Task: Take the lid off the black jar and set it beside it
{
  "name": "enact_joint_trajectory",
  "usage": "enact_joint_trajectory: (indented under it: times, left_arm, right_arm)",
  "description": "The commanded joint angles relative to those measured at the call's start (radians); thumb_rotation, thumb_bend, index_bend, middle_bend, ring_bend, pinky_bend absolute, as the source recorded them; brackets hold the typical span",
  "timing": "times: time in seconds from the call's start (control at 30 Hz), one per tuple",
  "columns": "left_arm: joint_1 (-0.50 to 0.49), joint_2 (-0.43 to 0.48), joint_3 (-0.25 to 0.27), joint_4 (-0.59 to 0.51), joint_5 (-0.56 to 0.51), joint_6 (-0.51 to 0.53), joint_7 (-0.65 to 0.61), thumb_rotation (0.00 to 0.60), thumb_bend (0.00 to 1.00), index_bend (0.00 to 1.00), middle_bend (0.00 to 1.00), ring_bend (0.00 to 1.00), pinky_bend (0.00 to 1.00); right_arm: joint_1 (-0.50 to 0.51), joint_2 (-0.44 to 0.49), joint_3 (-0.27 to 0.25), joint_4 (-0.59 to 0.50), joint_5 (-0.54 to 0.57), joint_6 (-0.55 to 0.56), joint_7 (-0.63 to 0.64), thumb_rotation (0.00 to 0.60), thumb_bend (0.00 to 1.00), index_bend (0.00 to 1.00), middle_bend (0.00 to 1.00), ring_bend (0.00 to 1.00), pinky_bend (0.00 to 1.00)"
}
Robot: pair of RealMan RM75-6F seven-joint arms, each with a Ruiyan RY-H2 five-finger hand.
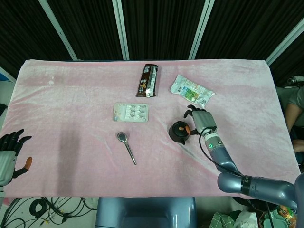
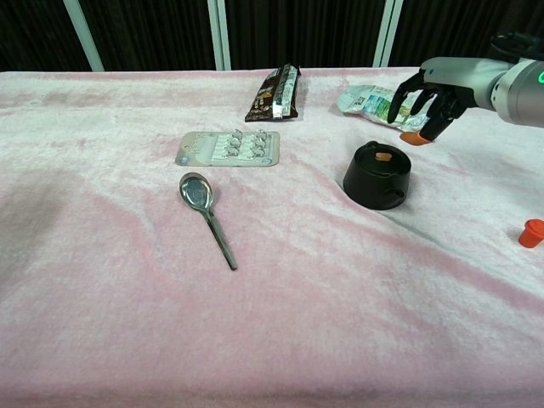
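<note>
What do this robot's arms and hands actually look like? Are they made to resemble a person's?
Roughly. The right hand has black fingers, an orange-tipped thumb and a pale grey back. Its wrist shows a small green light, with a thin black cable running along the glossy blue-grey right arm. The left hand matches: black fingers, grey shell, orange thumb tip.

Plush pink cloth [image 2: 127,280]; shiny metal spoon [image 2: 206,214]

A pink plush cloth covers the desk [image 1: 71,104], carrying a black jar [image 1: 179,131] centre-right, spoon [image 1: 126,147], blister pack [image 1: 130,112], chocolate bar [image 1: 147,80], and snack packet [image 1: 191,90] upper right.
</note>
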Motion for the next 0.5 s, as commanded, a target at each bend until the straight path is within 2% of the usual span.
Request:
enact_joint_trajectory:
  times: [0.03, 0.5]
  left_arm:
    - [0.0, 0.0, -0.001, 0.0, -0.002, -0.001, -0.001, 0.6, 0.42, 0.18, 0.03, 0.0, 0.02]
    - [-0.003, 0.002, -0.002, -0.002, -0.006, -0.006, 0.001, 0.6, 0.42, 0.18, 0.03, 0.0, 0.02]
  right_arm:
    - [-0.01, -0.005, 0.012, -0.014, 0.003, -0.007, 0.021, 0.6, 0.26, 0.41, 0.12, 0.21, 0.2]
    - [-0.037, -0.074, 0.022, 0.043, -0.013, -0.005, 0.021, 0.6, 0.25, 0.53, 0.12, 0.21, 0.2]
